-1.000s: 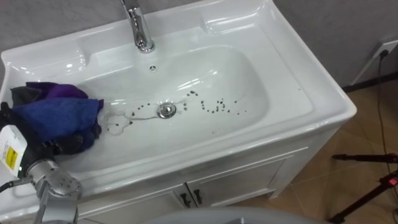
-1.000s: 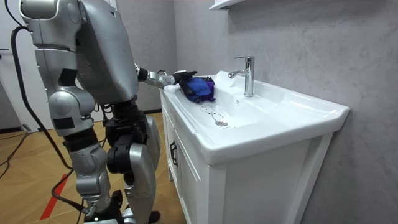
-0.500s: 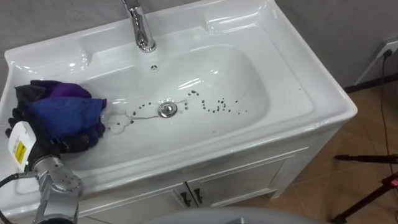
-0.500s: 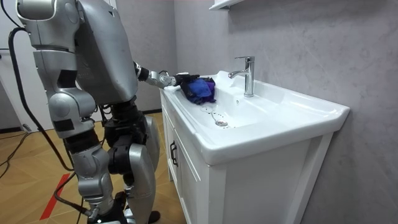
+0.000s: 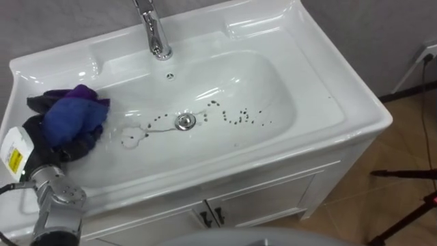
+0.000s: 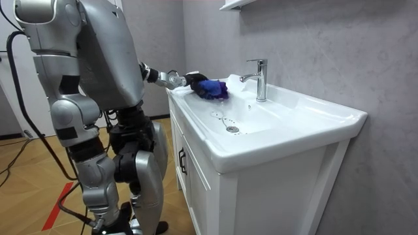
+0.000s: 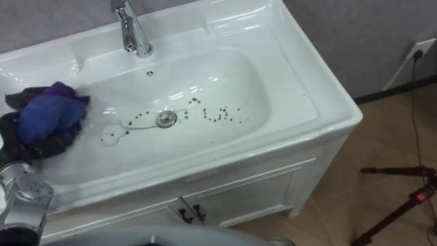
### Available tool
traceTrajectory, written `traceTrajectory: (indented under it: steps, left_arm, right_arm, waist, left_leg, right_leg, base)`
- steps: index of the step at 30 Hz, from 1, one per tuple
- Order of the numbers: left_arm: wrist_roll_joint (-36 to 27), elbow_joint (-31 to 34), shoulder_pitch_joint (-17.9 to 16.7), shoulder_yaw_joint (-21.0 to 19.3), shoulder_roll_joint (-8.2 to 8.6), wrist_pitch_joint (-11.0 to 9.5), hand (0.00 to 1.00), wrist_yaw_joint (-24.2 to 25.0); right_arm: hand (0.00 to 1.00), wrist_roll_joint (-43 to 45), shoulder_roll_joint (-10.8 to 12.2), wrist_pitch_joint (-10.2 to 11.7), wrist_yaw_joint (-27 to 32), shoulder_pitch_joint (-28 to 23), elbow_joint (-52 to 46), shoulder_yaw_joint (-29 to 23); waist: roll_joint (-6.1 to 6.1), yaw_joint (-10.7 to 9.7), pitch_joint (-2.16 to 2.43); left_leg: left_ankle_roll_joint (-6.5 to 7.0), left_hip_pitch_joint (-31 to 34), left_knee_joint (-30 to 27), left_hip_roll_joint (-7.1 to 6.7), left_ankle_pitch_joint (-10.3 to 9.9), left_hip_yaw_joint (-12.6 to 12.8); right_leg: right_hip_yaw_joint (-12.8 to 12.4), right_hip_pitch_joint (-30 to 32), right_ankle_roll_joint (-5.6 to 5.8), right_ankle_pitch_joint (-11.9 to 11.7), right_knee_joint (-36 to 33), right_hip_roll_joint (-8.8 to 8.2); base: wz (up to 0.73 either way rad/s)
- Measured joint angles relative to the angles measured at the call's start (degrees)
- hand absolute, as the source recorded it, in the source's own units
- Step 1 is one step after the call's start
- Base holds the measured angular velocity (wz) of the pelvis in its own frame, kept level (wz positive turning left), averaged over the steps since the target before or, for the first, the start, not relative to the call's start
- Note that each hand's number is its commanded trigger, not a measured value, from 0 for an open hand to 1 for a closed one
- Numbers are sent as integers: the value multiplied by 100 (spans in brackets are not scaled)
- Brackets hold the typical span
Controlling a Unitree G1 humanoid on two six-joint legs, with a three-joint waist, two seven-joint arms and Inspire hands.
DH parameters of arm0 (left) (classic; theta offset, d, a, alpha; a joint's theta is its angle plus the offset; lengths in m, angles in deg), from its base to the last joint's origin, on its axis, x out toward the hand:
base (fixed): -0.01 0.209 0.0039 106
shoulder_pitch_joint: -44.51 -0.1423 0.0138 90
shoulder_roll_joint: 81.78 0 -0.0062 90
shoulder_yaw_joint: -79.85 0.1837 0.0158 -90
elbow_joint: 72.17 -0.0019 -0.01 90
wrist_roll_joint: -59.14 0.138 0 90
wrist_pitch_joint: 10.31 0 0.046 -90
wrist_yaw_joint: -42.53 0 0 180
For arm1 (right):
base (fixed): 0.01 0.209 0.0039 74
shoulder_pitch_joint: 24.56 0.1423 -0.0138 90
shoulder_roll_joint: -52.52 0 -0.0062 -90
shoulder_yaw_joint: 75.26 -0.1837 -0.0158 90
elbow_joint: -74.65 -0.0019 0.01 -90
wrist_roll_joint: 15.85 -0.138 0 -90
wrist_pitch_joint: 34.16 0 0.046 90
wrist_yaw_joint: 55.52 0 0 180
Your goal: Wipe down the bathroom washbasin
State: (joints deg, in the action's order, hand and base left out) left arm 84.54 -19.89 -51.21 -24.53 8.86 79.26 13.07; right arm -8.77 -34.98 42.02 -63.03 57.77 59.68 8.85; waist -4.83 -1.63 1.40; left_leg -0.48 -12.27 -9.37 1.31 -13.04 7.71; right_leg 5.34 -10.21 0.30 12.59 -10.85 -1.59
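1. Clutching a bunched blue cloth [image 5: 72,119], the left hand [image 5: 37,140] sits curled round it on the left slope of the basin [image 5: 273,89].
2. Just right of the hand lies a wet smear [image 5: 133,137], then the drain [image 5: 183,121], then dark specks [image 5: 239,117] farther right.
3. The tap [image 5: 151,31] stands beyond the hand, to its right.
4. The cloth is a lump, longer from wrist toward the back rim.

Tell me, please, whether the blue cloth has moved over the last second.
Yes. The blue cloth in the left robot hand has moved only slightly, staying on the left wall of the basin.
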Motion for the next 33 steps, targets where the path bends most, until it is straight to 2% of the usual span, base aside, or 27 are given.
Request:
traceTrajectory:
  steps: [8, 23, 28, 33]
  left_arm:
    - [6, -72, 75, -13, -114, 1, 100, 1]
    - [-9, -136, 155, -117, -89, 0, 100, 4]
    - [-35, -92, 167, -119, -77, 0, 100, 6]
    - [-347, 402, 66, -164, -22, 48, 100, 31]
  right_arm:
    - [0, 0, -2, -4, 76, 3, -4, 0]
    - [0, -4, -17, 12, 76, 103, 3, -2]
    - [0, -126, -19, 18, 67, 90, 3, 12]
    - [0, -261, -4, 162, 173, 83, 4, 14]
  waist:
    - [-1, -12, -1]
    - [3, -37, -3]
    - [24, -26, -8]
    - [127, 15, -24]
  left_leg:
    - [0, -49, 23, -5, 0, 5]
    - [0, -56, 27, -16, 0, -20]
    - [0, -43, 24, -17, 0, -28]
    - [0, -23, 20, -16, 0, -43]
  right_leg:
    - [-1, -52, 3, 2, 22, -6]
    - [42, -75, 13, 14, 22, -22]
    - [70, -76, 12, 31, 18, -28]
    - [82, -32, 10, 56, 16, -28]
  base:
    - [0]
    - [1]
    - [3]
    - [2]
